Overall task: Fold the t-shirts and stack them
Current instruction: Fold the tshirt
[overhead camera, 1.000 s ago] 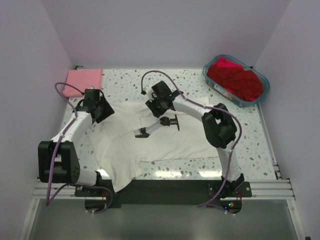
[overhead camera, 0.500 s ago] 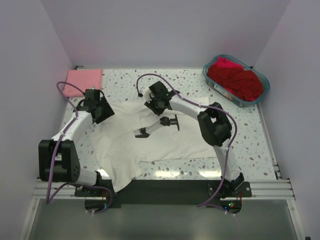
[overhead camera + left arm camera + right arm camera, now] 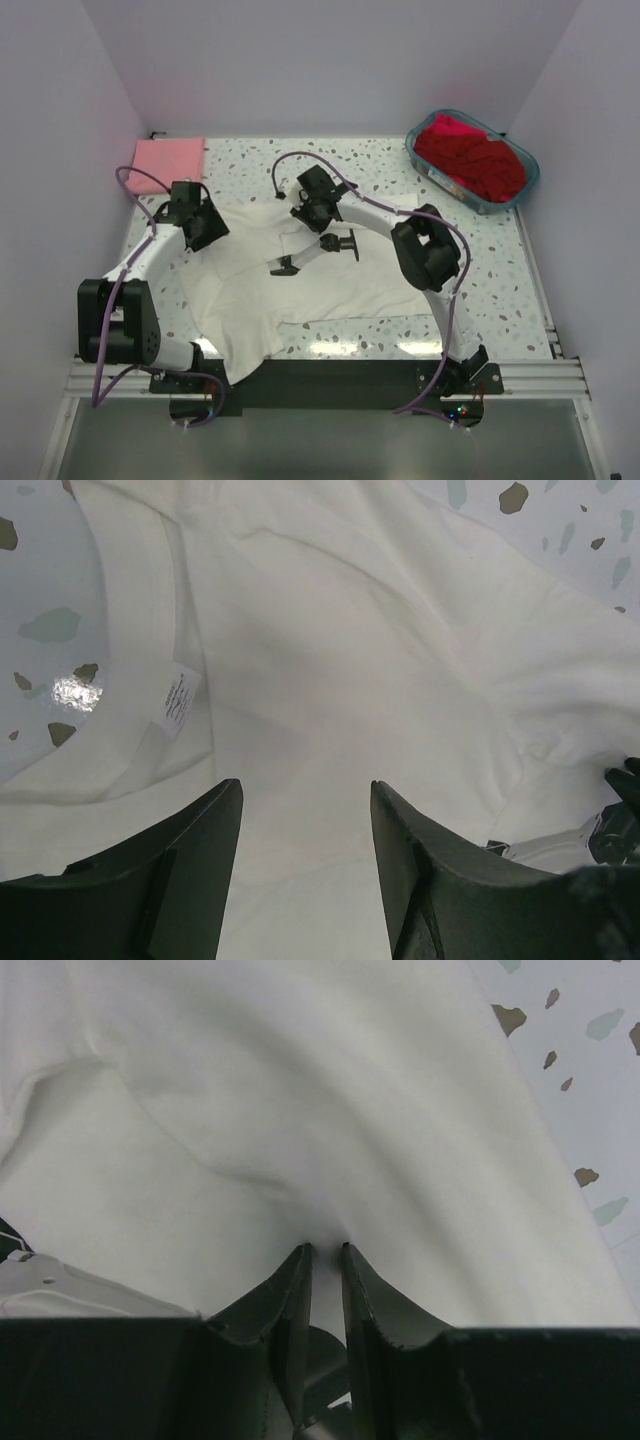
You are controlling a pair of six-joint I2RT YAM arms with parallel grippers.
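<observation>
The white shirt [image 3: 300, 290] lies spread mid-surface [image 3: 480, 290], its near sleeve draped over the near edge between the arm bases. The left jaws stand open above the collar, whose label [image 3: 176, 700] is too small to read. The right jaws are closing on a ridge of the shirt's far part. The arm hides some of the black print [image 3: 335, 243]. There is bare room on the right. The pink shirt [image 3: 165, 160] is far left; red shirts [image 3: 470, 160] fill the far-right basket [image 3: 497, 209].

Speckled white table [image 3: 250, 165], pale lilac walls [image 3: 330, 60]
</observation>
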